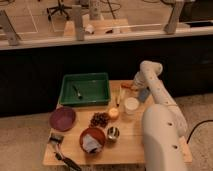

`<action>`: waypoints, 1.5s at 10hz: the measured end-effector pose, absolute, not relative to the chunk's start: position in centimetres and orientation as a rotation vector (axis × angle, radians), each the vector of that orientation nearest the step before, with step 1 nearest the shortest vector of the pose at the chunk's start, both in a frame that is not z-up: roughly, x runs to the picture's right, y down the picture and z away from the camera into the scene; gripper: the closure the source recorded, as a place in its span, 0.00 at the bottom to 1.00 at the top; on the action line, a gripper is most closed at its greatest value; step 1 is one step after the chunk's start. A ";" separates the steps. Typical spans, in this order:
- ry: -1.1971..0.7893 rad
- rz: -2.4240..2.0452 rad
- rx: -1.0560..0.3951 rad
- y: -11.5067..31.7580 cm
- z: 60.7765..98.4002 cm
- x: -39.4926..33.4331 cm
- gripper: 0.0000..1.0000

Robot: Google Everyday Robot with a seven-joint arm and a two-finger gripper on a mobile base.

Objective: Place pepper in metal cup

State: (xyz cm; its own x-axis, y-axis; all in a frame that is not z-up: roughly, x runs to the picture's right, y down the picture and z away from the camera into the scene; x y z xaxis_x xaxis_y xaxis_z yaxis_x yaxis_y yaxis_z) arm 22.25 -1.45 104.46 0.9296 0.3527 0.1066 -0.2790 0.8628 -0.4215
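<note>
One arm runs up the right side of the frame; its gripper sits at the upper right of the tabletop, right up against the pepper (honestly can't make out whether it's gripping it or not); the metal cup stands well apart at lower centre, just beside the red-brown bowl; a white cup sits between pepper and metal cup.
</note>
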 end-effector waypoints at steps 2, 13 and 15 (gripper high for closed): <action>-0.207 0.326 -0.410 -1.9 103.7 21.7 0.87; -0.424 0.217 -0.371 -5.6 88.3 20.1 0.87; -0.478 0.201 -0.395 -3.6 86.3 21.3 0.87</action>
State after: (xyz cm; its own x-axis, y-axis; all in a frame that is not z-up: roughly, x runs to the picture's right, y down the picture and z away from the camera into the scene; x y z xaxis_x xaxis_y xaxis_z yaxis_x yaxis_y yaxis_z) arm 21.34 -3.59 86.30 0.8702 0.2779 0.4068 -0.0958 0.9054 -0.4137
